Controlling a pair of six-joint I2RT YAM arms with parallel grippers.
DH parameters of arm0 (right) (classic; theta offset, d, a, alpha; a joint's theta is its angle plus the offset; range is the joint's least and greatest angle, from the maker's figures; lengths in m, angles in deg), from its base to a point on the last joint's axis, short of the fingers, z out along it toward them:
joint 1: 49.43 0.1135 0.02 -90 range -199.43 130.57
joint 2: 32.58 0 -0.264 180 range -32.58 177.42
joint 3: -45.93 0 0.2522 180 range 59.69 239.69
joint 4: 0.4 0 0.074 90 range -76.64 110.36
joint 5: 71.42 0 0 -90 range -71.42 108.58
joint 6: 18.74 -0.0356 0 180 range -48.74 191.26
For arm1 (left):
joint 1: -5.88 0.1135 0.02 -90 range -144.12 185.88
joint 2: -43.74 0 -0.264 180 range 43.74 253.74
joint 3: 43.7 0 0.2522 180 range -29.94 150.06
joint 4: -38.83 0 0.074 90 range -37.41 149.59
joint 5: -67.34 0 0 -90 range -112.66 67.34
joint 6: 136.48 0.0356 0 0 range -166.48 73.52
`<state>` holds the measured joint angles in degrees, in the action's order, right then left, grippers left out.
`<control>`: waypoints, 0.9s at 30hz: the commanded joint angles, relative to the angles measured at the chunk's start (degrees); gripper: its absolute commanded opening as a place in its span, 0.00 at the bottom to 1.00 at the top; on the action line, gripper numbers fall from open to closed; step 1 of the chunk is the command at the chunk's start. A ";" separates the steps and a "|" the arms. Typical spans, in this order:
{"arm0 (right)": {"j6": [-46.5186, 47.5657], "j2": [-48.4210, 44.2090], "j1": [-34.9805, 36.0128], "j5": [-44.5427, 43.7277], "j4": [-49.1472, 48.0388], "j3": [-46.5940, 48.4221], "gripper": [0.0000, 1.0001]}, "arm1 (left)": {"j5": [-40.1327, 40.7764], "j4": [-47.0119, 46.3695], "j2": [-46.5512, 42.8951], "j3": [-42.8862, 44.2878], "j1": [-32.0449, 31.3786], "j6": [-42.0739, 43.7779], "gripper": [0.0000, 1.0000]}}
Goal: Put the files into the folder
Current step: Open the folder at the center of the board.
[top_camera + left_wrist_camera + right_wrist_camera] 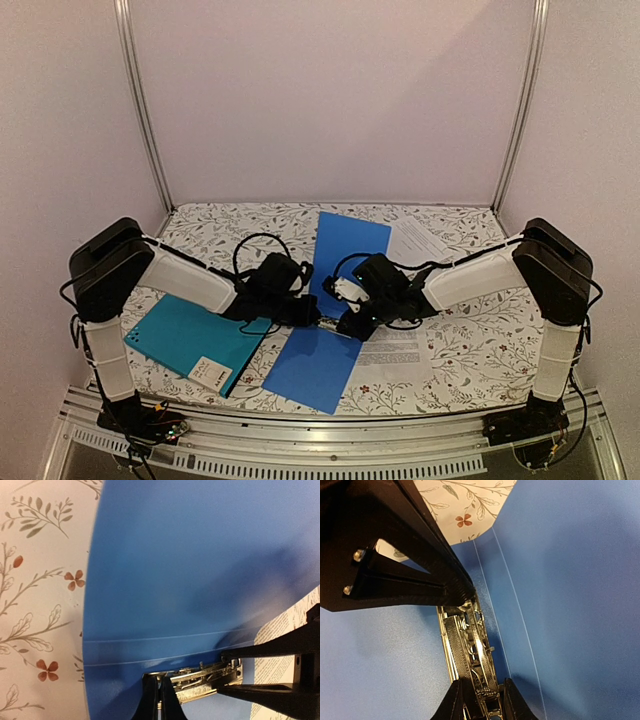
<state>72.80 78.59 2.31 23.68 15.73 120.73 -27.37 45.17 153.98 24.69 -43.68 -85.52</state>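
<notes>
An open blue folder [312, 368] lies in the middle, with a metal clip [470, 640] along its spine. My right gripper [481, 702] is shut on the near end of that clip, one finger on each side. My left gripper [160, 700] is shut, its tips touching the clip's [205, 680] other end. The teal folder [185, 340], with a white label [208, 372], lies closed at the left. One of the files [395, 352] lies partly under the blue folder's right side. Another [420, 240] lies at the back right.
A floral cloth [470, 340] covers the table. Both arms meet over the blue folder's spine, close together. Metal frame posts [140, 110] stand at the back corners, with pale walls all round. A metal rail [320, 440] runs along the near edge.
</notes>
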 commanded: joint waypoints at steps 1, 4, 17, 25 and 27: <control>-1.28 3.61 -1.65 -4.83 6.82 -2.18 0.17 | -0.04 14.52 1.71 -4.42 -2.24 0.20 0.00; -1.28 3.87 -1.81 -4.80 7.18 -1.94 0.16 | 0.05 14.42 0.66 -4.60 -2.38 0.33 0.00; 0.41 0.24 -2.39 0.96 7.78 -1.37 0.20 | -0.05 14.21 -4.82 -1.39 -2.47 0.48 0.00; 2.08 -3.77 -2.86 5.58 10.13 0.28 0.30 | 1.24 15.13 -3.70 3.13 -3.16 0.80 0.00; 1.45 -5.82 -2.97 5.71 10.28 -0.34 0.34 | 1.34 15.09 -3.95 3.81 -3.26 0.89 0.00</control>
<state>73.92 76.36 -0.14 28.38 21.13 121.01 -26.00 54.44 148.80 27.55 -45.67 -85.50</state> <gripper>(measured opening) 0.309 0.005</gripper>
